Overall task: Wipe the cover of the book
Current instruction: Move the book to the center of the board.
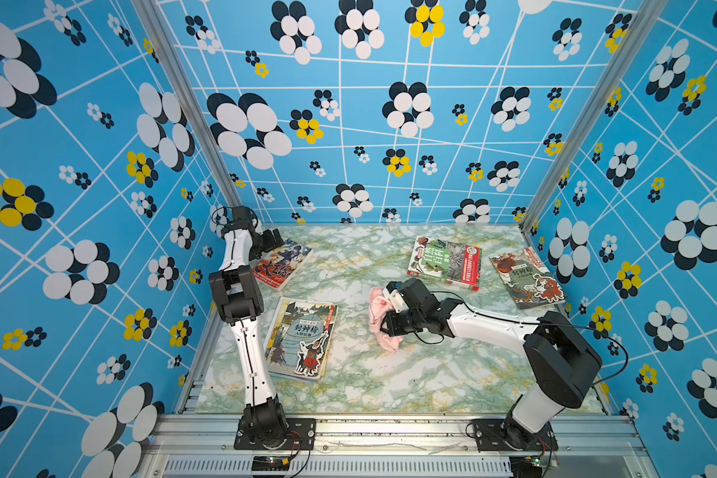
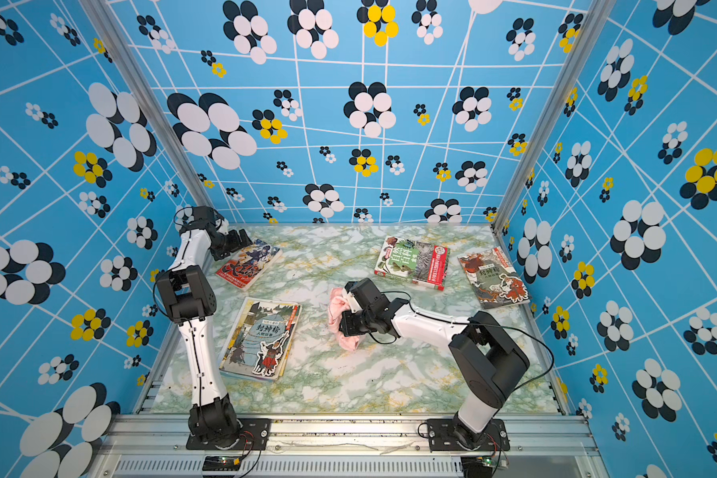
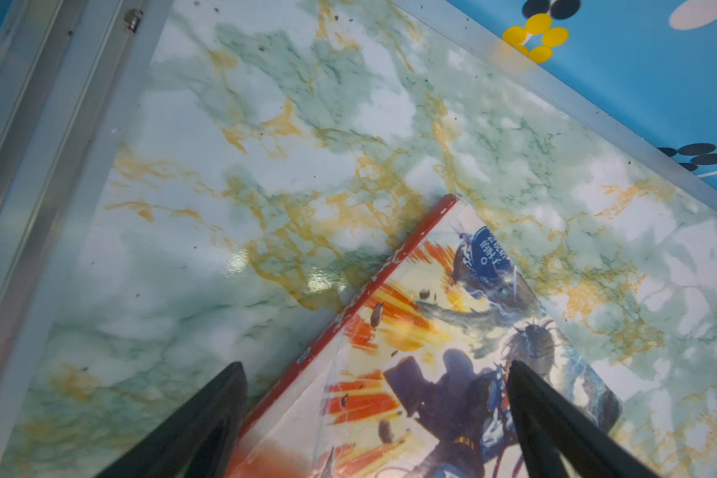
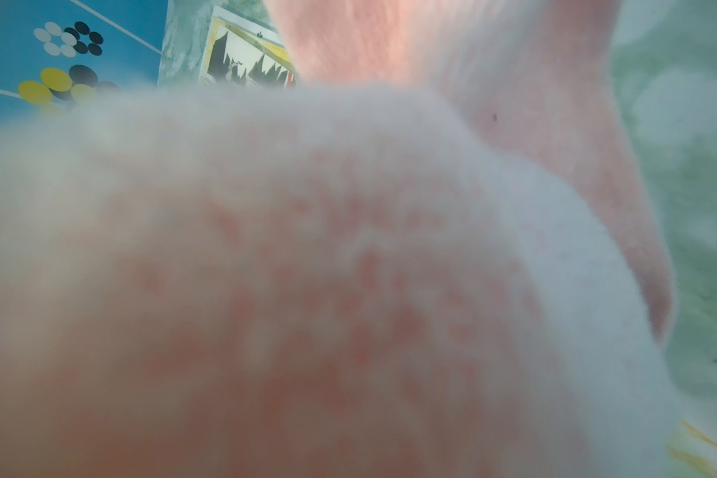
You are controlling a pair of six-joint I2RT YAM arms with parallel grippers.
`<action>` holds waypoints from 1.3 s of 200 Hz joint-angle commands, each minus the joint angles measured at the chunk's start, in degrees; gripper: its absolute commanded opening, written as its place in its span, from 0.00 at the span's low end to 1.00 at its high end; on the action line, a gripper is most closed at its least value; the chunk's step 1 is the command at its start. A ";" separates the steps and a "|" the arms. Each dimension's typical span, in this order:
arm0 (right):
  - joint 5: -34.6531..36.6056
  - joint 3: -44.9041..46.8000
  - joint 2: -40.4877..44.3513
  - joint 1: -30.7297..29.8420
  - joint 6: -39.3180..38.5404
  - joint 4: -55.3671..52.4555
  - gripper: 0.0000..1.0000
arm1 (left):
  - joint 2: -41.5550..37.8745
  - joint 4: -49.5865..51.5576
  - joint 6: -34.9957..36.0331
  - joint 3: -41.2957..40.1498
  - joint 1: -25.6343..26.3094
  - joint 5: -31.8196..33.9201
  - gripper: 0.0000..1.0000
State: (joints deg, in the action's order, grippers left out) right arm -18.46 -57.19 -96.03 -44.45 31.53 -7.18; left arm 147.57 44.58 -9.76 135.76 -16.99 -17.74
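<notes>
Several books lie flat on the marble table (image 1: 357,385). A red-spined book (image 1: 282,264) (image 3: 452,351) sits at the far left, and my left gripper (image 1: 274,239) (image 3: 375,366) stands open just over its back left edge, one finger on each side of the spine. A grey and yellow book (image 1: 301,337) (image 4: 245,62) lies at the front left. Mid-table, my right gripper (image 1: 383,320) is shut on a pink cloth (image 1: 379,318) (image 4: 348,248). The cloth hangs bunched to the right of that book, apart from it, and hides the fingers in the right wrist view.
A green nature book (image 1: 446,263) lies at the back right. A brown illustrated book (image 1: 528,277) is by the right wall. Aluminium frame posts and patterned blue walls close in three sides. A metal rail (image 1: 390,426) runs along the front edge.
</notes>
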 commanded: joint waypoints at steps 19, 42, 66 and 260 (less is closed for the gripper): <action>1.05 -1.71 0.68 0.39 -1.82 -1.53 0.00 | 1.65 2.90 1.42 0.82 -0.81 -0.01 0.99; 0.96 -2.08 0.40 0.89 -2.06 -1.51 0.00 | 1.81 3.66 1.32 -0.08 -0.85 -1.69 0.99; 0.97 -2.69 -0.06 2.20 -2.35 -1.25 0.00 | 1.93 3.76 0.80 -1.03 -0.61 -4.38 0.99; -3.96 -16.21 -15.96 8.90 3.06 2.77 0.00 | -1.26 10.39 -0.47 -6.20 18.44 -9.51 1.00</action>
State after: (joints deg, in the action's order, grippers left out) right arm -18.50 -72.62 -109.82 -35.11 29.82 -9.17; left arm 147.20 48.25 -7.42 133.32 -1.54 -26.15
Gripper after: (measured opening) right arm 0.134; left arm 0.998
